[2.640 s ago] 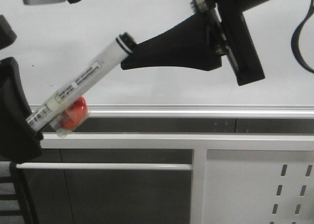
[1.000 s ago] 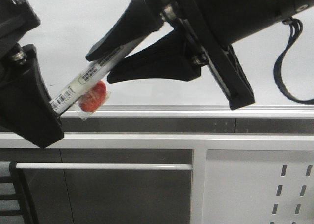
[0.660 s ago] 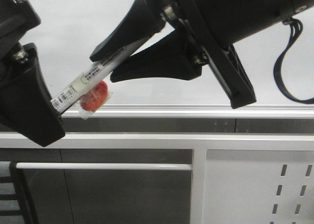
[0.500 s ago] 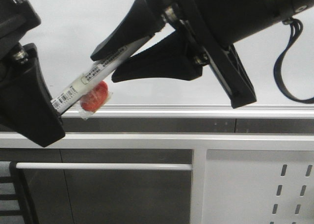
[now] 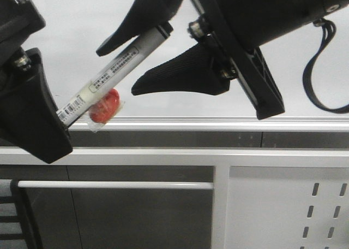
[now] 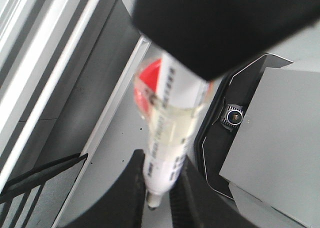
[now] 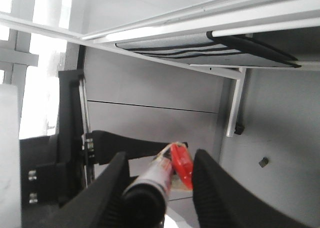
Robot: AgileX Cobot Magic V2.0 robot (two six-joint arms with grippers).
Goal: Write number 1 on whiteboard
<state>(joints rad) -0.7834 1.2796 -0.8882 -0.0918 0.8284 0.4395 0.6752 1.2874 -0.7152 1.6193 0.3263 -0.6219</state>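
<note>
Now left gripper (image 5: 52, 130) clamps marker (image 5: 112, 74); right gripper (image 5: 117, 63) spread around its 1 o'clock end. We'd close squarely before release. Whiteboard (image 5: 65, 30) behind, no stroke visible.

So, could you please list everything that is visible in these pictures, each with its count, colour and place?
whiteboard: one, glossy white-grey, upright behind both arms, silver rail along its bottom edge; no stroke visible on it.
marker pen: one, white with printed label, tilted, lower end in the left claw, upper end between the right claw's fingers.
red tag: one, red in clear wrap, attached at the pen's lower part.
frame panel: one, white with slots, below the rail at the right.
left claw: one, black, shut on the pen.
right claw: one, black, fingers apart around the pen.
</note>
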